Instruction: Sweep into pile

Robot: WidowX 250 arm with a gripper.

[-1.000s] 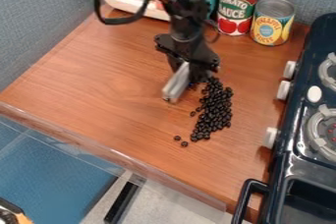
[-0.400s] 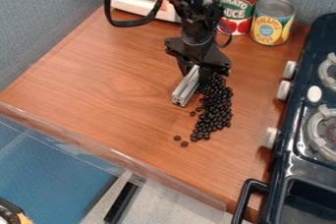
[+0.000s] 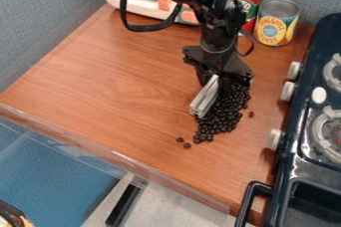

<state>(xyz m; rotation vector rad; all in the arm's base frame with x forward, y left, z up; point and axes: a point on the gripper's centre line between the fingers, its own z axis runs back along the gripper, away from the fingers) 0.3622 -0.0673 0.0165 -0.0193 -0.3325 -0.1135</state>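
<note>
While the claw (image 3: 217, 76) grasps a silver bar (image 3: 205, 97) right of the frame's centre, the black beans (image 3: 226, 116) lie against this bar in a long heap. Two beans lie apart, lower on the table (image 3: 113, 84).

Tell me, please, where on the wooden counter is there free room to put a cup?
Widest is the bare wood between the blue-grey wall, the front edge and the metal bar. A smaller patch lies between the two stray beans, the front edge and the stove. Crowded: the bean pile under the arm, and the back, where two cans stand.
</note>
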